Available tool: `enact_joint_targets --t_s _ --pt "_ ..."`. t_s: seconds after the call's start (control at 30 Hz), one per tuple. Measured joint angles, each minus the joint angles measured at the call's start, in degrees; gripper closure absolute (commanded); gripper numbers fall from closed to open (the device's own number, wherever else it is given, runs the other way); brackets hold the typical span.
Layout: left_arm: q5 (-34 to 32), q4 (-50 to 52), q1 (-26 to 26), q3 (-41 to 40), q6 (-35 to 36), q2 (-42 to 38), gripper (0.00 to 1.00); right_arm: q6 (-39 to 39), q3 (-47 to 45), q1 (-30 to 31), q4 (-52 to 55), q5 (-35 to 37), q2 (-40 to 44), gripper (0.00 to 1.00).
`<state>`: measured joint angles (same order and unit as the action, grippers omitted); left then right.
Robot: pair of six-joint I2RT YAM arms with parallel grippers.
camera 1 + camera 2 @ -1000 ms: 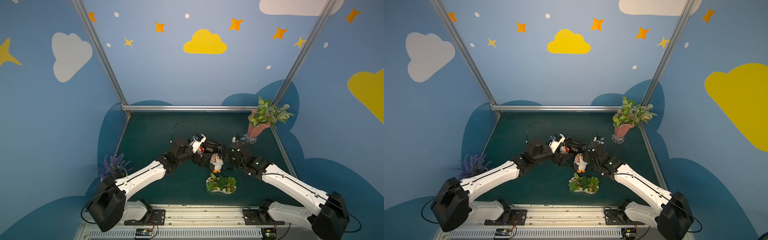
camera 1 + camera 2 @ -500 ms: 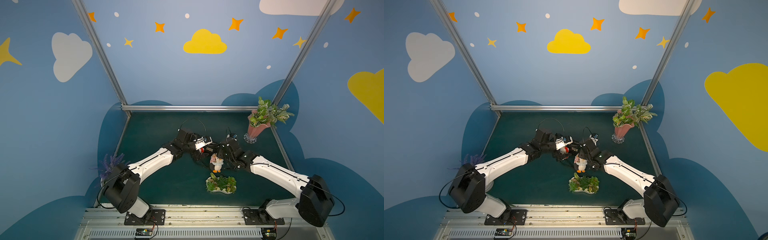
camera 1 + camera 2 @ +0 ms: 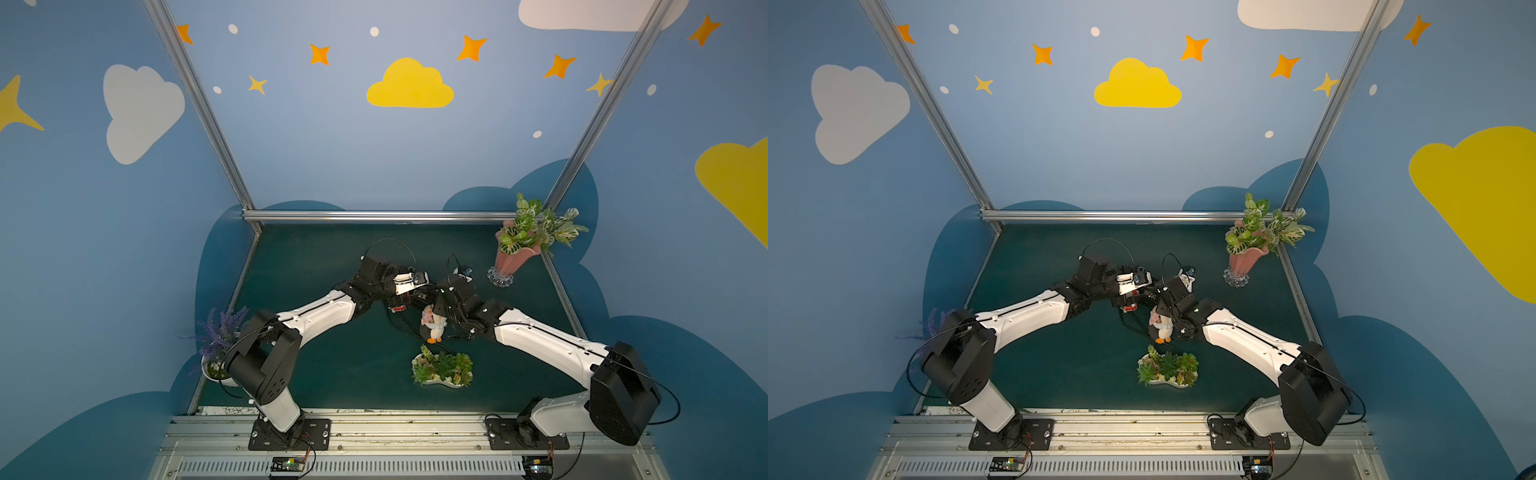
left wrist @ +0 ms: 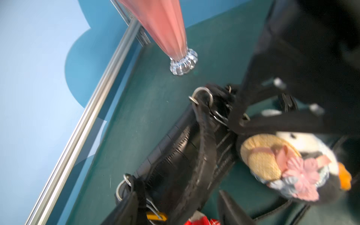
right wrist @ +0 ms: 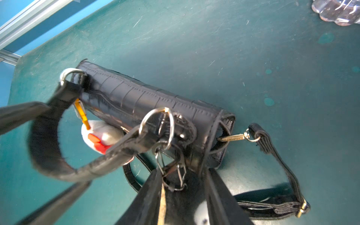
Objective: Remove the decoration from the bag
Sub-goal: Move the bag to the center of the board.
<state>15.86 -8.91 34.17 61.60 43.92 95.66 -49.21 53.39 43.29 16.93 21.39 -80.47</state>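
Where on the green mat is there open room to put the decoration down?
Bare mat runs between the back rail and the bag, over to the pink vase. Another patch lies between the left arm and the succulent dish. The middle is crowded: bag, penguin toy and right arm.

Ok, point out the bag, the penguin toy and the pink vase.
bag [image 5: 148, 101], right wrist view, on its embossed side panel.
penguin toy [image 4: 261, 157], left wrist view, on its straw hat.
pink vase [image 3: 514, 258], in a top view, on its body.
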Motion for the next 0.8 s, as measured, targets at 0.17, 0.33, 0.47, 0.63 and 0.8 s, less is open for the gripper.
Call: enact_joint_targets --t_s 0.17,0.33,0.47,0.63,0.8 --pt "-0.81 -3.61 0.39 0.02 2.47 1.11 0.25 0.15 0.00 -1.33 -0.42 -0.46 0.00 0.59" --pt "-3.30 -4.66 0.90 0.26 6.93 3.58 0.21 0.13 -0.22 -2.27 -1.40 -1.44 0.04 0.59" --pt "-3.87 -3.39 1.14 2.99 9.90 5.35 0.38 0.15 -0.37 -3.08 -1.95 -2.36 0.09 0.59" --pt "-3.93 -3.65 1.14 3.96 10.62 5.77 0.76 0.20 -1.73 -3.82 -3.45 -3.69 0.70 0.59" --pt "-4.22 -1.92 1.36 3.80 8.37 4.11 0.89 2.78 -3.17 -5.55 -5.68 -7.17 1.40 0.58"
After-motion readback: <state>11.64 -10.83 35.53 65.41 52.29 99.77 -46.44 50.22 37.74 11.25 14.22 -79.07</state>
